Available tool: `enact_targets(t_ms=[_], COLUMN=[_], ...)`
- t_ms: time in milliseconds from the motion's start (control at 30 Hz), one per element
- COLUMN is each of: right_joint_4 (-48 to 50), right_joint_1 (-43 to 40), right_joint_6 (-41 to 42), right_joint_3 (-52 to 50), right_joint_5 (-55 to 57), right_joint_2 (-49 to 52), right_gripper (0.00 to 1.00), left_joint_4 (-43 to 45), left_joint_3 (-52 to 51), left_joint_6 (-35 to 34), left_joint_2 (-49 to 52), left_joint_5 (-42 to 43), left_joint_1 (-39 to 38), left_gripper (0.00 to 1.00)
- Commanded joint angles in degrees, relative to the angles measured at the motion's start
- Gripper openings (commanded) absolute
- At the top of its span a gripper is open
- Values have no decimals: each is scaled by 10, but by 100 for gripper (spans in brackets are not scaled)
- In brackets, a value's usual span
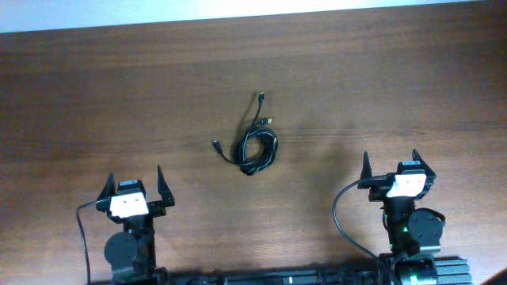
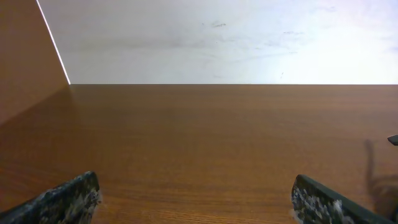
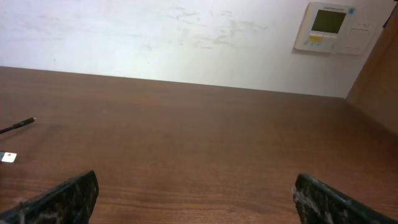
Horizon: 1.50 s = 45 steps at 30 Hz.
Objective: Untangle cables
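Observation:
The cables (image 1: 255,145) lie in one tangled black coil on the middle of the wooden table (image 1: 95,95), with plug ends sticking out up and to the left. My left gripper (image 1: 133,184) is open and empty near the front left, well apart from the coil. My right gripper (image 1: 392,166) is open and empty near the front right. In the left wrist view a cable tip (image 2: 393,140) shows at the right edge. In the right wrist view a cable end (image 3: 17,126) and a small plug (image 3: 8,157) show at the left edge.
Thick black robot wires (image 1: 342,207) loop beside the right arm base, and another (image 1: 82,229) beside the left base. A white wall with a wall controller (image 3: 329,27) stands beyond the table's far edge.

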Motion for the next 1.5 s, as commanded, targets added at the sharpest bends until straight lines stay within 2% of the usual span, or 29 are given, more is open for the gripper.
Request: enact_targets(t_ms=[0, 467, 567, 600, 700, 867, 900, 1033, 1100, 1167, 1300, 1467], right_joint_4=[0, -1, -1, -1, -1, -1, -1, -1, -1, -1, -1, -1], right_joint_1=[3, 3, 3, 3, 3, 3, 3, 3, 3, 3, 3, 3], right_joint_6=[1, 1, 1, 1, 1, 1, 1, 1, 1, 1, 1, 1], right_joint_3=[-4, -4, -4, -4, -4, -4, -4, -4, -4, -4, -4, -4], right_joint_5=[8, 8, 8, 8, 8, 8, 8, 8, 8, 8, 8, 8], right_joint_2=[-7, -7, -7, -7, -7, -7, -7, -7, -7, -7, -7, -7], right_gripper=[99, 98, 99, 98, 98, 99, 99, 99, 99, 99, 99, 99], left_joint_4=[2, 7, 18, 15, 14, -8, -48, -234, -339, -396, -391, -365], left_joint_3=[-5, -5, 0, 7, 54, 219, 294, 512, 628, 701, 750, 750], left_joint_6=[11, 11, -8, -30, -33, -32, -26, -20, 16, 52, 65, 63], left_joint_2=[-5, -5, -4, -1, 41, 238, 319, 520, 631, 709, 840, 955], left_joint_5=[8, -10, 91, 92, 92, 115, 141, 200, 203, 203, 203, 205], left_joint_1=[3, 3, 3, 3, 3, 3, 3, -14, -58, -106, -192, -239], left_gripper=[99, 99, 99, 99, 99, 99, 99, 99, 99, 99, 99, 100])
